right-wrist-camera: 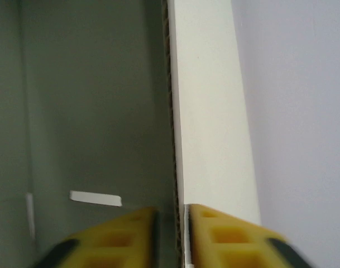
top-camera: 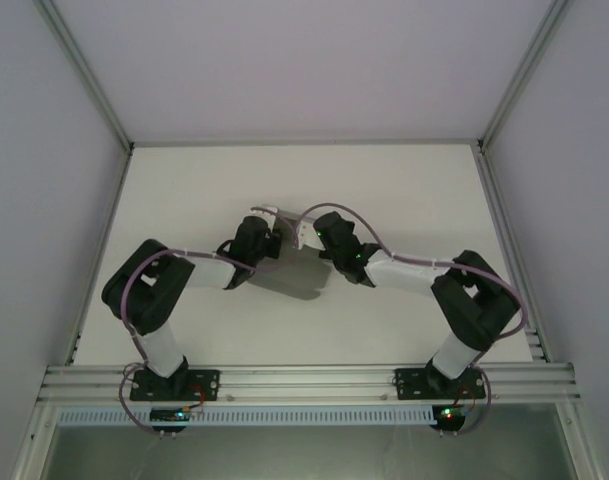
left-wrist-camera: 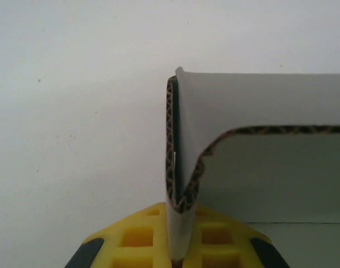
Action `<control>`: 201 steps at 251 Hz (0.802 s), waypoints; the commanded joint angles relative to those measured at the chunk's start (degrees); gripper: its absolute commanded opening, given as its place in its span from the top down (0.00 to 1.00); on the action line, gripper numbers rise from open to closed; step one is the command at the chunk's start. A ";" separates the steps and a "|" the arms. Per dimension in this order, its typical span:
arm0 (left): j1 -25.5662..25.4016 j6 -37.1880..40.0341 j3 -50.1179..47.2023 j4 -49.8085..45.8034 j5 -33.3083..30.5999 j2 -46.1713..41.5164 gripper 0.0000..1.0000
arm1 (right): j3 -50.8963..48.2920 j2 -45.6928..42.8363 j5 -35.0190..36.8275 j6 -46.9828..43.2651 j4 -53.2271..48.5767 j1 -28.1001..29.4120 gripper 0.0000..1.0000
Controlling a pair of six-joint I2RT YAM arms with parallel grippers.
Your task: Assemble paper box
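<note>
The paper box (top-camera: 302, 272) sits half-formed at the middle of the desk (top-camera: 214, 190), between the two arms and lifted or tipped enough to throw a shadow under it. The left hand (left-wrist-camera: 180, 223) is clamped tight on a folded-over wall at the box's left end. The corrugated edge there curls in a hook, so the crease looks strained. The right hand (right-wrist-camera: 174, 216) stands narrowly parted astride an upright wall, with a sliver of gap on either side, so it seems to guide the wall more than grip it. The main risk, as I judge it, is that the box now depends on the left pinch alone. If that arm pulls or twists, the thin board may buckle at the curled fold, or the wall may spring back flat. The loose right fingers could also catch the wall's edge as they shift and drag the box sideways. A tab slot shows inside the box, and any skew would throw it out of line with its tab.
</note>
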 commanded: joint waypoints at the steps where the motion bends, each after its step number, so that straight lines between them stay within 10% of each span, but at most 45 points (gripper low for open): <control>1: -0.16 1.46 -0.08 4.04 -0.02 0.63 0.98 | -0.73 -8.07 -9.85 8.41 -4.51 -0.33 0.49; 31: -0.12 1.99 -0.75 5.36 0.24 0.54 0.99 | -1.19 -16.47 -25.25 21.14 -7.79 -3.76 0.02; 69: -0.15 2.08 -1.15 7.38 1.14 1.20 1.00 | -0.55 -19.22 -37.83 33.62 -5.50 -9.27 0.01; 201: -0.27 0.99 -4.29 13.09 4.55 4.18 0.96 | 25.09 9.77 -33.10 41.68 -15.87 -11.66 0.03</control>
